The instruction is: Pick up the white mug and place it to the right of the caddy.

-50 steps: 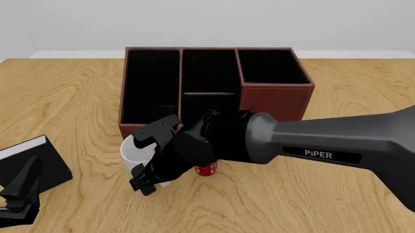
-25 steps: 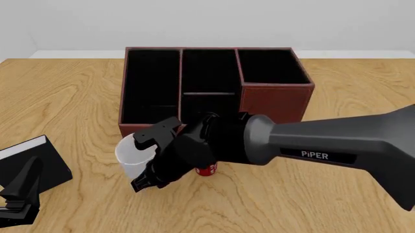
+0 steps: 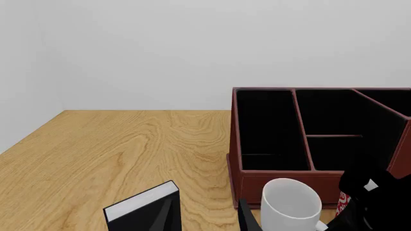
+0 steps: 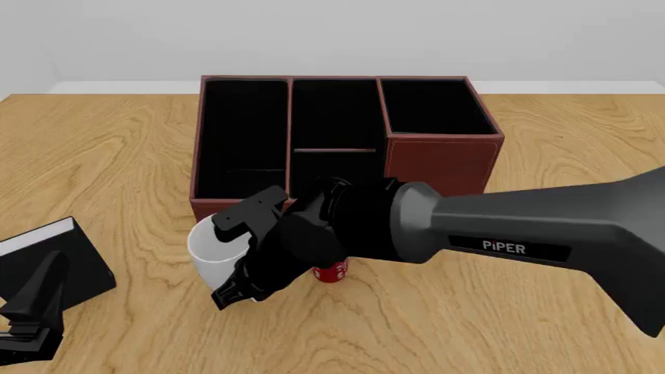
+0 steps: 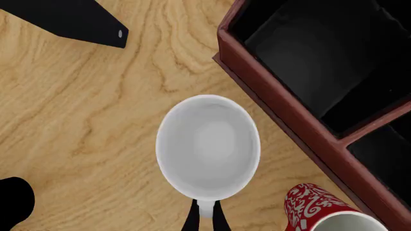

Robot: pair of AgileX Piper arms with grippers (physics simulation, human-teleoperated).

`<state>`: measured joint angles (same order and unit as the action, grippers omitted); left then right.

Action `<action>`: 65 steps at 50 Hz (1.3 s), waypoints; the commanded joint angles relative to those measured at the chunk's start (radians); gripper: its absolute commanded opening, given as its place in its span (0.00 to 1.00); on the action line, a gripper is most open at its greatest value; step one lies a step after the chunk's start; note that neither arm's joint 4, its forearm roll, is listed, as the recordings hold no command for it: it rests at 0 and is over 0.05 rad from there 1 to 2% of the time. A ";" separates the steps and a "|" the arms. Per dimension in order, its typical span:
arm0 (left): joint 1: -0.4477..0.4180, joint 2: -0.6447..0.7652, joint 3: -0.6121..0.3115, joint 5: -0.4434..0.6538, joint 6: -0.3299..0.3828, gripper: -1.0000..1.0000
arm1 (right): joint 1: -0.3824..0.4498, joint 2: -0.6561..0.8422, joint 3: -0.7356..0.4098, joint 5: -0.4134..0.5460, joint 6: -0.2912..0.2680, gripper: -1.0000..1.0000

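While the big grey right arm reaches across the light wooden table (image 4: 540, 327) from its right edge, the black right gripper (image 4: 241, 253) is pinching the plain shiny white mug (image 4: 213, 251) by its loop handle, with the two thin fingers (image 5: 192, 220) pressed close on both sides of the handle in the right wrist view. That mug sits just in front of the near left corner of the big dark red-brown caddy (image 4: 441, 160), the box with three black-lined parts, and its open mouth tips a little toward the table's left edge. I cannot tell if the bottom of the mug is touching the table, because the gripper hides it. A slim red mug with white swirls (image 4: 330, 272) stands just beside the white mug, on the side nearer the table's right edge, also close to the front wall of the caddy, and most of it is hidden under the arm. A small black book-like box with a white edge (image 4: 42, 257) lies near the table's left edge, well apart from the mugs. The black left gripper (image 4: 31, 312) is low by the near left corner of the table, close to that black box, with nothing in it, and I cannot tell if its fingers are spread or pressed together.
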<state>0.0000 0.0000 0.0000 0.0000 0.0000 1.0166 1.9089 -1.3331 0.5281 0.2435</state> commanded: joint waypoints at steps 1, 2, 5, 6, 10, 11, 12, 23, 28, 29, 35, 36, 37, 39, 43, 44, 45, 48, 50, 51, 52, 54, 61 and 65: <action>0.000 0.000 0.000 0.000 0.000 1.00 | -0.005 -0.008 0.003 0.012 -0.030 0.00; 0.000 0.000 0.000 0.000 0.000 1.00 | -0.003 -0.011 0.003 0.014 -0.034 0.00; 0.000 0.000 0.000 0.000 0.000 1.00 | -0.002 -0.022 0.002 0.017 -0.043 0.00; 0.000 0.000 0.000 0.000 0.000 1.00 | -0.002 -0.023 0.003 0.017 -0.044 0.00; 0.000 0.000 0.000 0.000 0.000 1.00 | -0.008 -0.032 0.005 0.020 -0.062 0.00; 0.000 0.000 0.000 0.000 0.000 1.00 | -0.013 -0.039 0.008 0.019 -0.070 0.00; 0.000 0.000 0.000 0.000 0.000 1.00 | -0.012 -0.040 0.008 0.020 -0.070 0.00; 0.000 0.000 0.000 0.000 0.000 1.00 | -0.028 -0.088 0.020 0.031 -0.119 0.00; 0.000 0.000 0.000 0.000 0.000 1.00 | -0.033 -0.103 0.024 0.033 -0.133 0.00; 0.000 0.000 0.000 0.000 0.000 1.00 | -0.032 -0.105 0.023 0.034 -0.134 0.00; 0.000 0.000 0.000 0.000 0.000 1.00 | -0.041 -0.127 0.033 0.035 -0.153 0.00; 0.000 0.000 0.000 0.000 0.000 1.00 | -0.042 -0.130 0.035 0.035 -0.156 0.00; 0.000 0.000 0.000 0.000 0.000 1.00 | -0.045 -0.139 0.035 0.038 -0.160 0.00; 0.000 0.000 0.000 0.000 0.000 1.00 | -0.048 -0.151 0.036 0.042 -0.166 0.00; 0.000 0.000 0.000 0.000 0.000 1.00 | -0.062 -0.182 0.046 0.044 -0.187 0.00; 0.000 0.000 0.000 0.000 0.000 1.00 | -0.067 -0.191 0.050 0.045 -0.193 0.00; 0.000 0.000 0.000 0.000 0.000 1.00 | -0.067 -0.193 0.050 0.045 -0.193 0.00; 0.000 0.000 0.000 0.000 0.000 1.00 | -0.072 -0.210 0.060 0.041 -0.198 0.00; 0.000 0.000 0.000 0.000 0.000 1.00 | -0.077 -0.216 0.063 0.040 -0.203 0.00; 0.000 0.000 0.000 0.000 0.000 1.00 | -0.077 -0.220 0.066 0.040 -0.204 0.00; 0.000 0.000 0.000 0.000 0.000 1.00 | -0.079 -0.225 0.067 0.041 -0.206 0.00; 0.000 0.000 0.000 0.000 0.000 1.00 | -0.081 -0.232 0.071 0.039 -0.209 0.00; 0.000 0.000 0.000 0.000 0.000 1.00 | -0.096 -0.270 0.081 0.044 -0.223 0.00; 0.000 0.000 0.000 0.000 0.000 1.00 | -0.109 -0.314 0.093 0.048 -0.244 0.00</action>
<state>0.0000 0.0000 0.0000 0.0000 0.0000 0.9307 1.6652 -1.2561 0.5720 0.0216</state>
